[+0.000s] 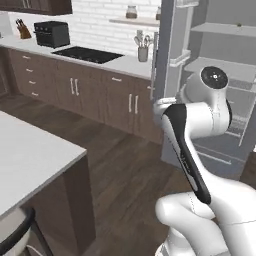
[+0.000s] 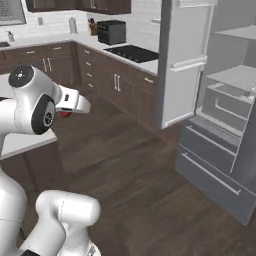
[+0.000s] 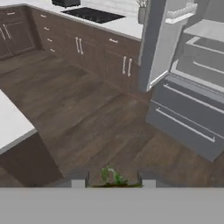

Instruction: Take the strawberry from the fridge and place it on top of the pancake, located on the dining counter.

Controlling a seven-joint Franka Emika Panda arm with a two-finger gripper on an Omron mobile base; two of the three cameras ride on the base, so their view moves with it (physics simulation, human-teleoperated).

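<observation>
**Q:** Left base view: what do you have?
**A:** One fridge (image 1: pixel 220 90) far right with its door open, and one counter (image 1: pixel 30 155) near left with one stool (image 1: pixel 15 232) beside it. Your arm stands between them

**Q:** Right base view?
**A:** One strawberry (image 2: pixel 65 114), a red speck tucked at the hand, just above the counter's (image 2: pixel 25 141) edge at the left. The fridge's (image 2: pixel 220 125) two drawers are well apart from it on the right

**Q:** Hand view: are the fingers holding?
**A:** Yes. Your gripper (image 3: pixel 113 183) is clamped on the strawberry (image 3: pixel 113 176), which sits dead centre between the tips, green leaves toward the camera. The counter's (image 3: pixel 11 124) corner lies left and near, so I'd say your next move goes left
</observation>
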